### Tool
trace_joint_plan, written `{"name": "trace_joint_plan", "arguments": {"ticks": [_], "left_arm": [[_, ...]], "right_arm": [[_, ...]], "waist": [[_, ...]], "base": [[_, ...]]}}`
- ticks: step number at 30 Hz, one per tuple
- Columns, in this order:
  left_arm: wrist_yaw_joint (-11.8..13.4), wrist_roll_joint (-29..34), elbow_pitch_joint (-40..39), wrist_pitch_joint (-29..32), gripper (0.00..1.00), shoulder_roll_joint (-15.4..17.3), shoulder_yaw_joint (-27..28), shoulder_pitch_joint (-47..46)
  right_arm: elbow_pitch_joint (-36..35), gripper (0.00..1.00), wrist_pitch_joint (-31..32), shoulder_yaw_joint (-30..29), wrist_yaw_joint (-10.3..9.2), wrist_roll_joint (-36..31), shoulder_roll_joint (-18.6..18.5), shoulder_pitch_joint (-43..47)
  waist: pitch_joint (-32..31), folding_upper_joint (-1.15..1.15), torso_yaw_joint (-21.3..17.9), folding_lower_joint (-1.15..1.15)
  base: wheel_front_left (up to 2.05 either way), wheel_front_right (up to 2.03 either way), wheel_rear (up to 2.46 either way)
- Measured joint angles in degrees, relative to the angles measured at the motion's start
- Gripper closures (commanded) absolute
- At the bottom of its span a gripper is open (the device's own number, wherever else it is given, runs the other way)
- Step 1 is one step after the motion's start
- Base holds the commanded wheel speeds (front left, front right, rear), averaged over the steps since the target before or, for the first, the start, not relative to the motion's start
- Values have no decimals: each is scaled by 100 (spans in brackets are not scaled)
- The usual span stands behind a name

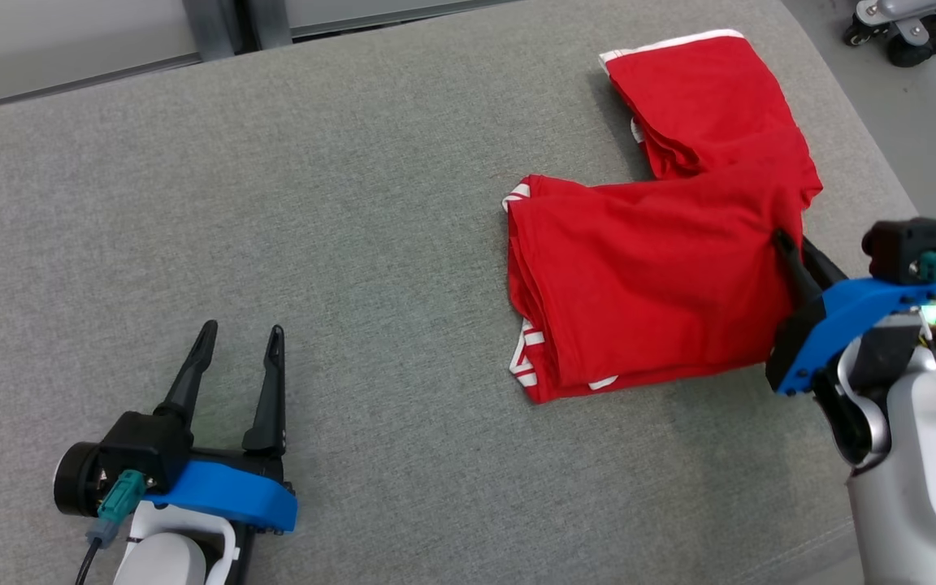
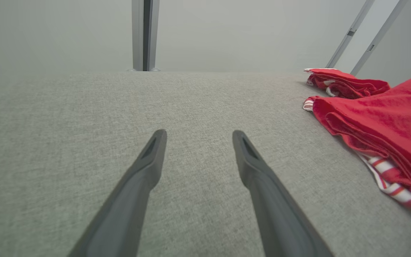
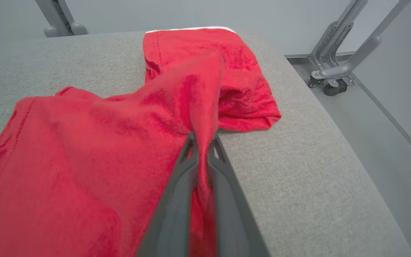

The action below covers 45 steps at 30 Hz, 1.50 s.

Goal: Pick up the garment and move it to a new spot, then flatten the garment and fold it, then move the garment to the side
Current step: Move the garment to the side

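Right end effector (image 3: 202, 142) pinches an edge of the red garment (image 1: 647, 276) (roughly folded, lying on the grey surface (image 1: 273, 203)); left end effector (image 1: 242, 335) rests with fingers spread, well apart from it

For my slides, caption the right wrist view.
Right gripper shut on a pinched fold of the red garment on the grey cushion.

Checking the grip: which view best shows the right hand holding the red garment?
Right wrist view: the right hand pinches the red garment up close. Head view shows that farther off; left wrist view, the garment's edge.
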Motion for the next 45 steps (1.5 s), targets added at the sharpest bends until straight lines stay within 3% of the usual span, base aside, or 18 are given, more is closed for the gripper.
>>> {"name": "trace_joint_plan", "arguments": {"ticks": [6, 16, 27, 31, 32, 33, 34, 39, 45], "left_arm": [[34, -18, 20, 18, 0, 37, -9, -7], [98, -69, 51, -52, 0, 27, -32, -26], [113, -77, -67, -25, 0, 69, -123, -34], [112, -69, -67, -24, 0, 73, -204, -65], [112, -69, -62, -23, 0, 71, -222, -68], [112, -69, -54, -23, 0, 71, -235, -71], [111, -68, -47, -16, 0, 70, -250, -73], [101, -60, -14, 2, 0, 60, -349, -105], [108, -68, 33, 11, 0, 75, -377, -108]], "right_arm": [[13, 100, 21, 311, 0, -89, -92, -564], [4, 100, 549, 630, 0, -140, -954, -1646], [203, 100, 1090, -141, 0, -148, -2015, -1896], [348, 100, 1105, -504, 0, -282, -2199, -1894], [381, 94, 1056, -570, 0, -372, -2218, -1887], [421, 72, 1004, -643, 0, -492, -2220, -1881], [464, 0, 940, -699, 0, -575, -2213, -1864], [727, 0, 572, -923, 0, -855, -1892, -1736], [940, 0, 213, -690, 0, -944, -1648, -1717]], "waist": [[-11, 0, 176, 0], [-69, 0, 776, -1], [167, 0, 1243, -1], [273, 0, 1377, -1], [296, 0, 1404, -1], [314, 0, 1425, -1], [327, 0, 1444, -1], [329, 0, 1484, -1], [237, 0, 1446, -1]], "base": [[0, 0, 0], [0, 0, 0], [0, 0, 0], [0, 0, 0], [0, 0, 0], [0, 0, 0], [0, 0, 0], [0, 0, 0], [0, 0, 0]]}}
